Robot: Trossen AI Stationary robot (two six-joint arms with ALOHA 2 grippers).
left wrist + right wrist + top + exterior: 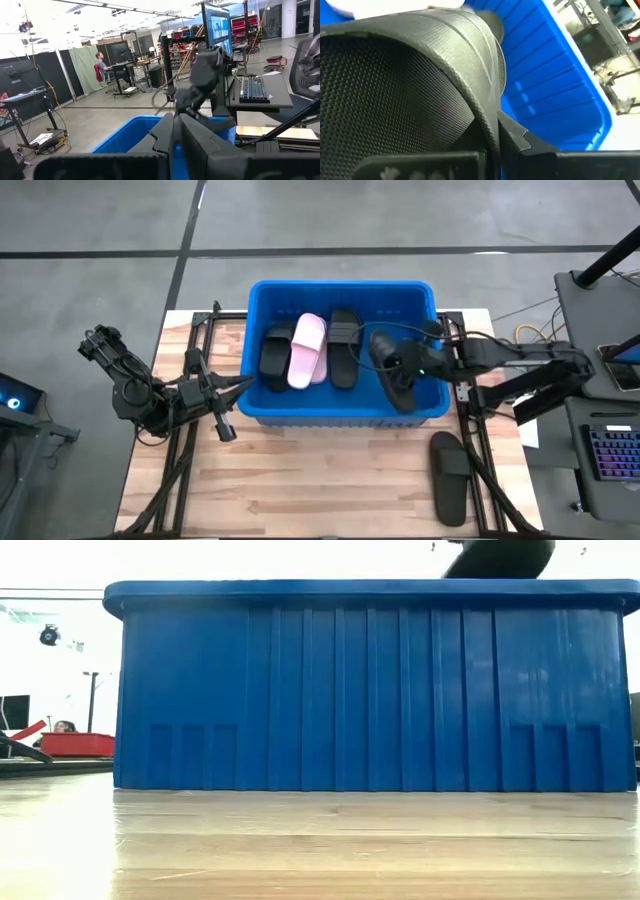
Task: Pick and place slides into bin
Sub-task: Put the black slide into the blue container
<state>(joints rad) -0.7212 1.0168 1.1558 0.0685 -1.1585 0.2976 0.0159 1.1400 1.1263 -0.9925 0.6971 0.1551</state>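
Your right gripper (392,363) was clamped on a matte black slide sandal (400,383), fingers closed tight on its edge and held over the right end of the big bright blue ribbed plastic bin (340,413), just inside the rim. That slide's long axis ran roughly front-to-back, tilted a little toward the bin's front right corner. In your right wrist view its textured black surface (395,95) filled most of the frame, with the blue wall behind.

Already in the bin: a black slide (276,352) at left, two overlapping pale pink slides (306,351) beside it, another black slide (343,346) next over, all lengthwise front-to-back.

One more black slide (451,477) lay on the light wood table (330,480), well apart from the bin at front right, also front-to-back.

Your left gripper (238,386) sat just beside the bin's left front corner, fingers pressed together, holding nothing.
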